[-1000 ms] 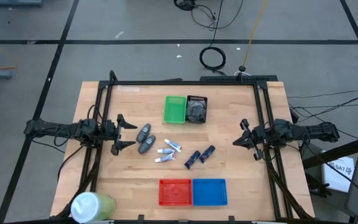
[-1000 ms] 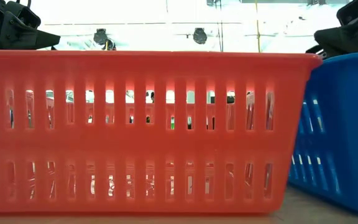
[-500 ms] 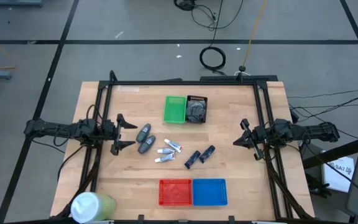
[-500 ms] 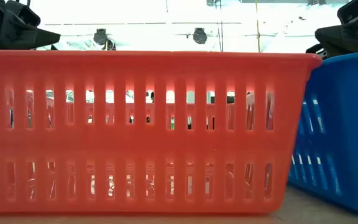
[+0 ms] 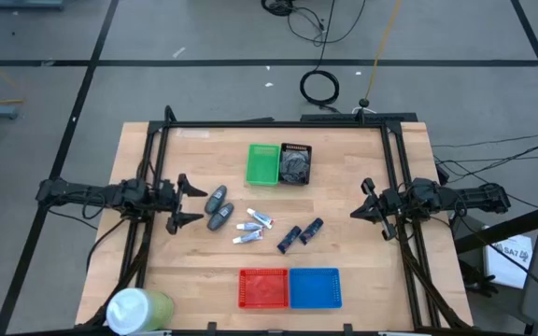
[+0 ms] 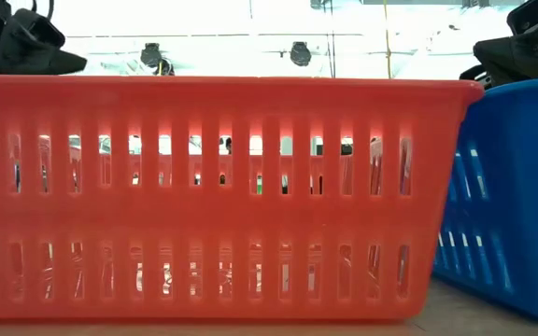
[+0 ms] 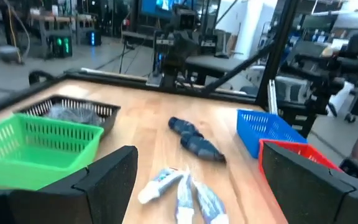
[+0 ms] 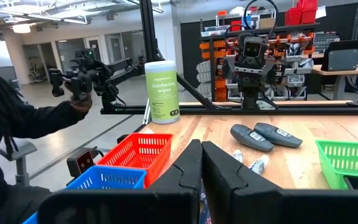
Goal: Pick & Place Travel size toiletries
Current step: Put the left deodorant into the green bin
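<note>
The travel size toiletries lie loose on the wooden table's middle. They are two grey oval containers (image 5: 218, 207) (image 8: 263, 135), three white-silver tubes (image 5: 250, 228) (image 7: 179, 186) and two dark navy tubes (image 5: 299, 234) (image 7: 194, 140). My left gripper (image 5: 202, 203) (image 7: 197, 155) hovers level at the table's left, open, its fingertips just left of the grey containers and touching nothing. My right gripper (image 5: 355, 214) (image 8: 201, 155) hovers level at the table's right, shut and with nothing in it, well away from the navy tubes.
A green tray (image 5: 262, 164) and a black tray (image 5: 295, 163) with something grey inside stand at the far middle. A red tray (image 5: 262, 287) and a blue tray (image 5: 315, 287) stand at the near edge. A pale green-white cylinder (image 5: 138, 308) stands at the near left corner. A person (image 8: 17, 137) is off the table's near edge.
My left gripper has rolled a little about the line it points along and has stayed in place, still open. Nothing on the table has moved.
</note>
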Robot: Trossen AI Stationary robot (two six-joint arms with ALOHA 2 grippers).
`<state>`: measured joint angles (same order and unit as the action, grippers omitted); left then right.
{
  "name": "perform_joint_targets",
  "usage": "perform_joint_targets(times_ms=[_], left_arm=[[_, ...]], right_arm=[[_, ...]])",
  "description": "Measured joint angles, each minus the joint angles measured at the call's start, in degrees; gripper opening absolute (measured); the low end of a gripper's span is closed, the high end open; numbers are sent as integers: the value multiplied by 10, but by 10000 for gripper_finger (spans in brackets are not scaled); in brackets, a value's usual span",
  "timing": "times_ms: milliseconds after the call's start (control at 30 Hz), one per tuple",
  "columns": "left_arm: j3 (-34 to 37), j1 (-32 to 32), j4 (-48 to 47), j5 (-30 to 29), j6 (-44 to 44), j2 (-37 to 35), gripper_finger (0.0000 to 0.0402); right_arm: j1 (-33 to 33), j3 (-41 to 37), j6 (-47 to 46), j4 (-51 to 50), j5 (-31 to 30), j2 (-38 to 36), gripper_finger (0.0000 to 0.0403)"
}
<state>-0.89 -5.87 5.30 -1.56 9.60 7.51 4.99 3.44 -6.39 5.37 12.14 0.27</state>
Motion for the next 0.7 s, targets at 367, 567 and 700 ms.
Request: perform_joint_targets(times_ms=[367, 567, 700], left_arm=[[0, 0, 4, -49, 114, 0, 337], [0, 1, -4, -107, 125, 0, 337], [0, 0, -10, -107, 145, 5, 337]], right_arm=[[0, 0, 0, 0, 0, 0, 0], [0, 0, 0, 0, 0, 0, 0], [0, 0, 0, 0, 0, 0, 0]])
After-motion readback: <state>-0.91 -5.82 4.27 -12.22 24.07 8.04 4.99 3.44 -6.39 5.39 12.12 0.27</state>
